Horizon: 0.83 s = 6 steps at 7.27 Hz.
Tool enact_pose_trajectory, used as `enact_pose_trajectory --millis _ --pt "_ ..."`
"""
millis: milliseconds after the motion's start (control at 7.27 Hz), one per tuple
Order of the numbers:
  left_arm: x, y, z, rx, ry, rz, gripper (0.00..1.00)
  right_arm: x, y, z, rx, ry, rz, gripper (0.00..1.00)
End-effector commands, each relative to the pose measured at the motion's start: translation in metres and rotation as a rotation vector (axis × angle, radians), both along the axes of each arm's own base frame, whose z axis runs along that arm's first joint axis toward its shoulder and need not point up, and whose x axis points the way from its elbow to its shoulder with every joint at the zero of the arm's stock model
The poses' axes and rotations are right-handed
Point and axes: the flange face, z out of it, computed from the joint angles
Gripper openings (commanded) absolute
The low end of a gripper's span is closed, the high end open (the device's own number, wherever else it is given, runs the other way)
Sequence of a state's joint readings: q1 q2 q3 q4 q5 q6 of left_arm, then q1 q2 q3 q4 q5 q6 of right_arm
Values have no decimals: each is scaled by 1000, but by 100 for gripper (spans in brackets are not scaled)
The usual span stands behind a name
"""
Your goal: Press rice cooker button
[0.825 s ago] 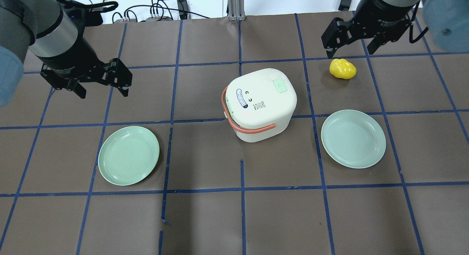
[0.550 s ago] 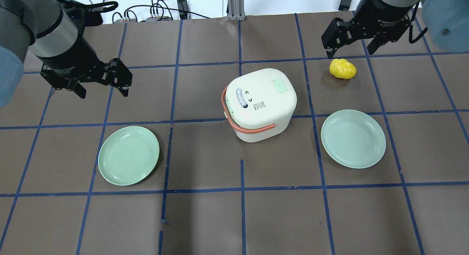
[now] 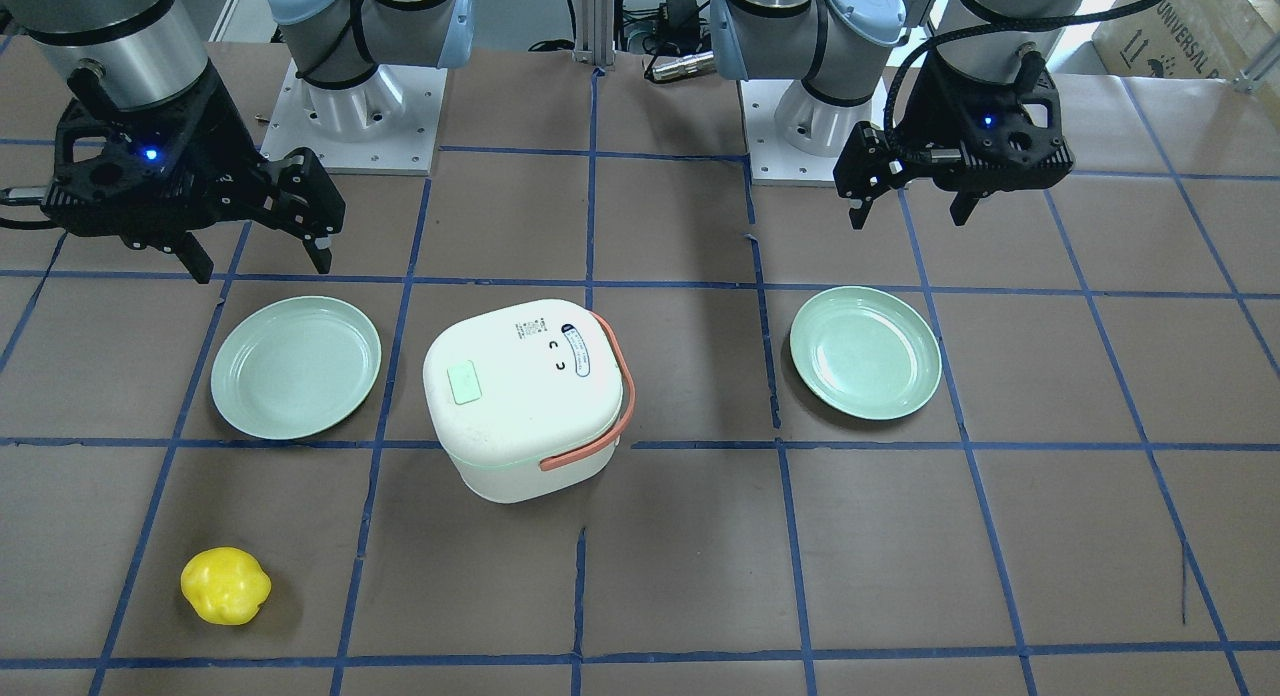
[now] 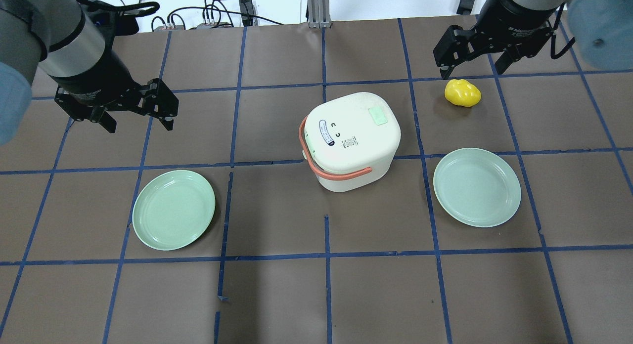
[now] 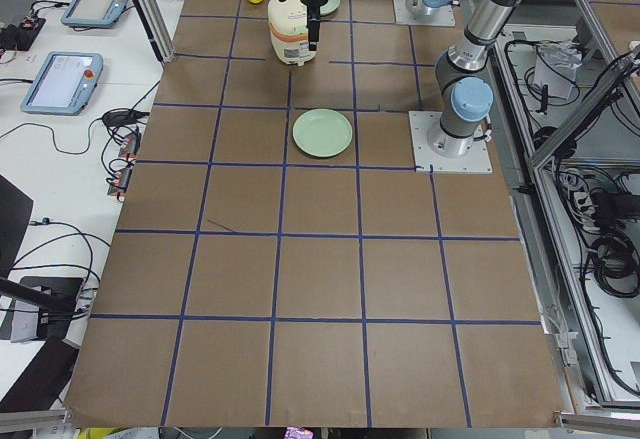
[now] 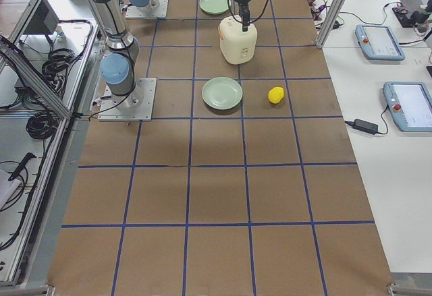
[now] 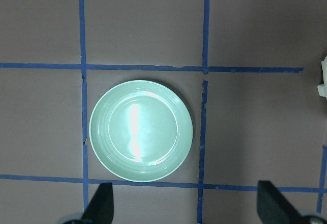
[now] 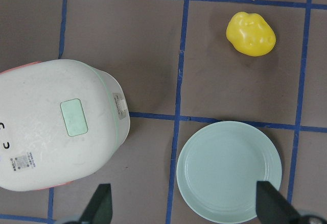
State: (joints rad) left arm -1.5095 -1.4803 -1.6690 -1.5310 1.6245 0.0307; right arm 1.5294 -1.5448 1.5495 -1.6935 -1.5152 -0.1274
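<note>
The white rice cooker (image 4: 351,139) stands mid-table with its lid shut and its salmon-orange handle folded down along its left and near sides. A mint green rectangular button (image 4: 378,115) sits on the lid; it also shows in the right wrist view (image 8: 74,117). My left gripper (image 4: 139,122) is open and empty, raised over the table far to the cooker's left. My right gripper (image 4: 471,67) is open and empty, raised at the far right, above and beyond the cooker. Neither gripper touches the cooker.
A yellow lumpy object (image 4: 462,93) lies just below the right gripper. One mint green plate (image 4: 173,209) lies near left, under the left wrist camera (image 7: 140,129). Another plate (image 4: 476,187) lies right of the cooker. Cables lie beyond the far edge.
The right gripper has stayed put. The left arm, cooker, plates and yellow object have not moved.
</note>
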Motion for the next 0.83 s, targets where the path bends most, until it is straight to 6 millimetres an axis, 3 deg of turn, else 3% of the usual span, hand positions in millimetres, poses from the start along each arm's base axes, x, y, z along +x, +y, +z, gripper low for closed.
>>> enact_pose_trajectory --millis 0,550,688 --pt "0 0 0 0 0 0 100 0 -5 1 -6 -1 0 99" --pt "0 0 0 0 0 0 100 0 -8 4 -6 -4 -35 100" --pt "0 0 0 0 0 0 100 0 -9 3 -11 -8 -33 95"
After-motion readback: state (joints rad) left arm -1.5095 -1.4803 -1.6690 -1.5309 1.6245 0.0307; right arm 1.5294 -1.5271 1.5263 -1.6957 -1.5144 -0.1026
